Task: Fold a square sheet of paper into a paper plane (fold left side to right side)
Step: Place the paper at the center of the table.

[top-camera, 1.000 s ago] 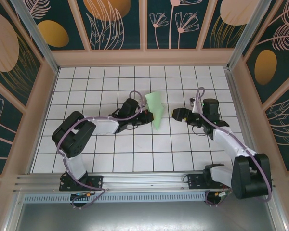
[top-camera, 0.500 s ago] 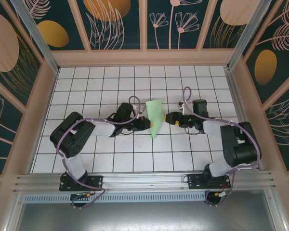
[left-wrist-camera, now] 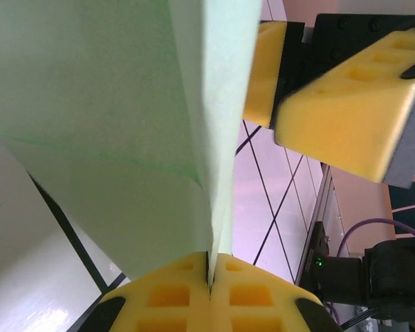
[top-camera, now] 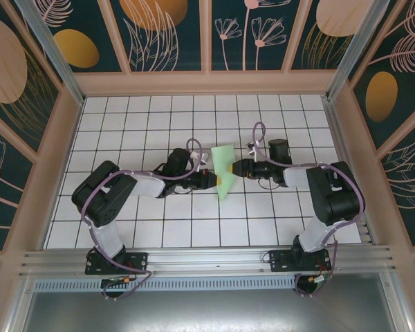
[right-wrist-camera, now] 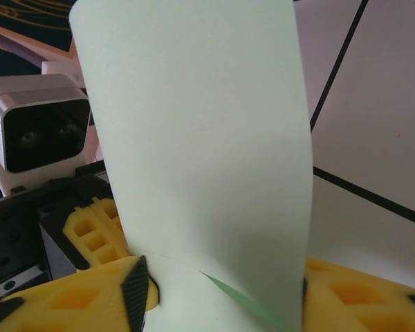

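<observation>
Left jaws tight on the folded mint-green paper (top-camera: 223, 160), right jaws half-wide astride the same sheet.

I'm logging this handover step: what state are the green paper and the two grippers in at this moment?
Paper: folded, with a visible crease, held on edge between the two grippers.
Left gripper: shut on the paper.
Right gripper: open, one finger on each side of the paper, not clamped.
</observation>
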You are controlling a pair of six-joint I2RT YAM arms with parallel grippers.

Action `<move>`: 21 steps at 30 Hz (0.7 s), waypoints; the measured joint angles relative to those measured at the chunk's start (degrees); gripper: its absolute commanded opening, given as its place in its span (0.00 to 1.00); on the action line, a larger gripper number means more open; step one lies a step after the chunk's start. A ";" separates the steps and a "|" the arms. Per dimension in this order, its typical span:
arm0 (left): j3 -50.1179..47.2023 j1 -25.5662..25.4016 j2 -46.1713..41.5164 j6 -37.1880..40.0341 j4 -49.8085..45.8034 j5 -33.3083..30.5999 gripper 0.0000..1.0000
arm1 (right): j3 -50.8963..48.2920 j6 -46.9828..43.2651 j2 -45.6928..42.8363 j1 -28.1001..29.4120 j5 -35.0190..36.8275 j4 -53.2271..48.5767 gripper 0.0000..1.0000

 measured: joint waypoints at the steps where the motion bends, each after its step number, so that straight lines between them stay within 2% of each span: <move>1: 0.00 0.00 0.02 0.00 0.00 0.17 0.07 | 0.00 -0.13 0.04 0.00 0.04 -0.02 0.42; 6: 0.00 0.00 1.03 -0.02 0.59 0.94 0.07 | 0.02 -1.22 0.11 0.00 1.70 -1.07 0.22; 10: -0.33 0.00 2.93 -0.22 1.05 1.79 0.09 | 0.07 -2.08 0.11 0.00 3.56 -2.93 0.13; 16: -0.63 0.00 4.87 -0.39 1.75 2.14 0.13 | 0.07 -2.80 0.11 0.02 5.75 -5.79 0.04; 21: -0.63 0.00 5.84 -0.31 1.99 1.97 0.26 | 0.07 -2.95 -0.15 0.31 7.98 -8.11 0.00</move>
